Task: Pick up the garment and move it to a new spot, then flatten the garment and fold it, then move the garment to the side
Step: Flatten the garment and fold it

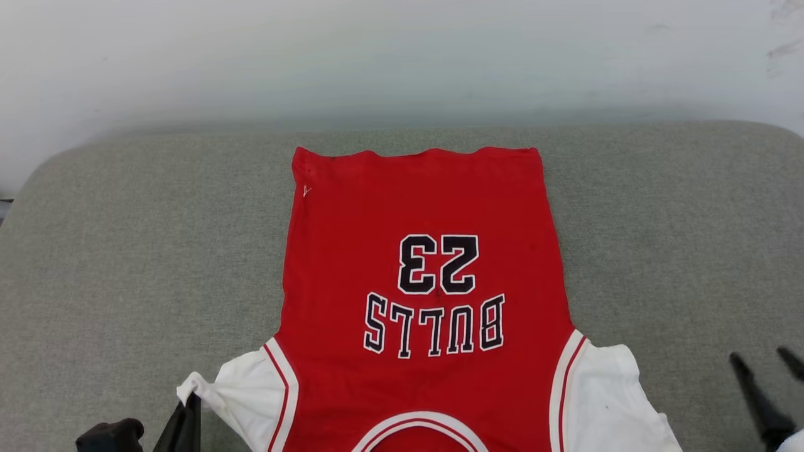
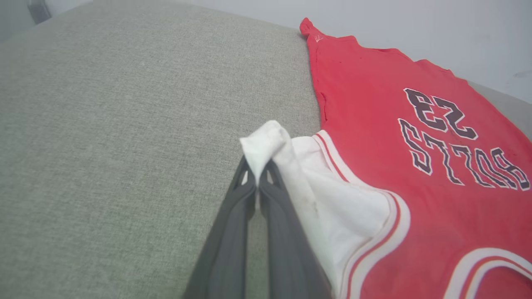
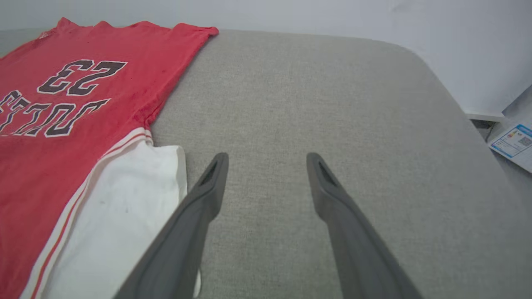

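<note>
The garment, a red jersey with white sleeves and black "BULLS 23" print, lies spread flat on the grey cushion, hem away from me, collar at the near edge. My left gripper at the lower left is shut on the tip of the garment's left white sleeve, pinched between the two dark fingers. My right gripper stands open over bare cushion, just right of the other white sleeve, nothing between its fingers. In the head view the right gripper shows at the lower right.
A pale wall rises behind the cushion. The cushion's rounded right corner drops off beside a white object with a printed label on it. Bare cushion stretches to the left and right of the garment.
</note>
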Available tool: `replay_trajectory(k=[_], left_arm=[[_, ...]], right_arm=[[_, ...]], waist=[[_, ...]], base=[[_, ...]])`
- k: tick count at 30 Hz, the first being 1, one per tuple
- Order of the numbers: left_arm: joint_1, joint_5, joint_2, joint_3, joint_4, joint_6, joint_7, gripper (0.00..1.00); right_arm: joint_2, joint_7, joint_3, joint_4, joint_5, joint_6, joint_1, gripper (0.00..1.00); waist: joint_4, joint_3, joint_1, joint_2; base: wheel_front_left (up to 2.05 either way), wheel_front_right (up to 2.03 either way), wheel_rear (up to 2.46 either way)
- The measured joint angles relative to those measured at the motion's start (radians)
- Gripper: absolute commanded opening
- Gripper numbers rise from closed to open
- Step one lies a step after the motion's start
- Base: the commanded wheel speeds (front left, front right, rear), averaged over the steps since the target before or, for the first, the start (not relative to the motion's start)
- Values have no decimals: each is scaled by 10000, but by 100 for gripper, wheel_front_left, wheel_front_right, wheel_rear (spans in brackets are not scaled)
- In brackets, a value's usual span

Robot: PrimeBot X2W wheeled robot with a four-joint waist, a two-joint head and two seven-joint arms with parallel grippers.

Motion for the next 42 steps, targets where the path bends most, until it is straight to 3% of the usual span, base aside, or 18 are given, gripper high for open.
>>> replay_trajectory(k=[4, 9, 16, 23, 31, 35, 42], left_arm=[[-174, 257, -46, 19, -441, 128, 2, 0], [-479, 552, -90, -33, -907, 190, 2, 0], [-1484, 1039, -568, -173, -1429, 125, 0, 0], [-2292, 1494, -1143, -127, -1576, -157, 0, 0], [-2782, 2011, -1685, 38, -1664, -560, 2, 0], [-3025, 2236, -1958, 84, -1720, -755, 2, 0], [-3298, 2541, -2362, 182, -1739, -1049, 0, 0]], right_arm=[[-397, 190, -934, -972, 75, 0, -1093, 100], [-993, 604, -1108, -1595, 105, 0, -2548, 100], [-2134, 2600, 188, -1661, 629, 0, -6456, 100], [-2470, 5858, 1883, -165, 1616, 0, -9965, 100], [-2454, 9635, 3342, 1795, 2420, 0, -12317, 100], [-2224, 10387, 3611, 2529, 2357, 0, -13001, 100], [-1820, 10397, 4000, 3599, 1839, 0, -13538, 100]], waist=[[103, 301, 0, 0], [276, 734, 1, 0], [852, 1941, 1, -1], [1415, 3103, 2, -1], [2031, 4230, 3, -1], [2313, 4742, 3, -1], [2739, 5558, 2, -1]], base=[[0, 0, 0], [0, 0, 0], [0, 0, 0], [0, 0, 0], [0, 0, 0], [0, 0, 0], [0, 0, 0]])
